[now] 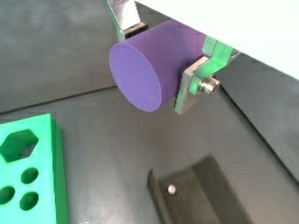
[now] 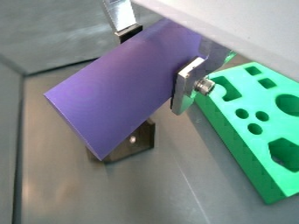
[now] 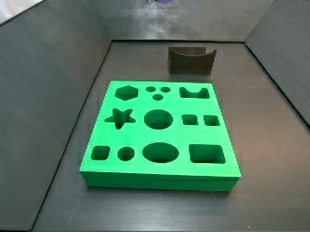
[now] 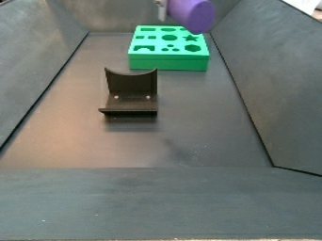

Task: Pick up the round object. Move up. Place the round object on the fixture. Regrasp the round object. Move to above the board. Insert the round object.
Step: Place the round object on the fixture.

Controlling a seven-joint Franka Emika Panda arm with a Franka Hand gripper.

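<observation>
— Gripper (image 1: 158, 54), wrist views: what shows?
— Two flat silver finger plates. One finger (image 1: 195, 80) carries a green-edged pad and a round silver screw on its outer face.
— Same in both wrist views?
— Yes; plate and screw again on that finger (image 2: 187, 83).
— Side views?
— Gripper barely visible at the frame's top; details unreadable.

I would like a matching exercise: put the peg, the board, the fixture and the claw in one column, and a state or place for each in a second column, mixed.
Things:
1. peg
2. board
3. fixture
4. claw

States:
A. green, lying flat on the floor, all holes empty
B. dark, standing on the floor, nothing on it
C. purple, held in the air
D. up above the floor, its fingers closed on a piece

Pairs: 1-C, 2-A, 3-B, 4-D
</observation>
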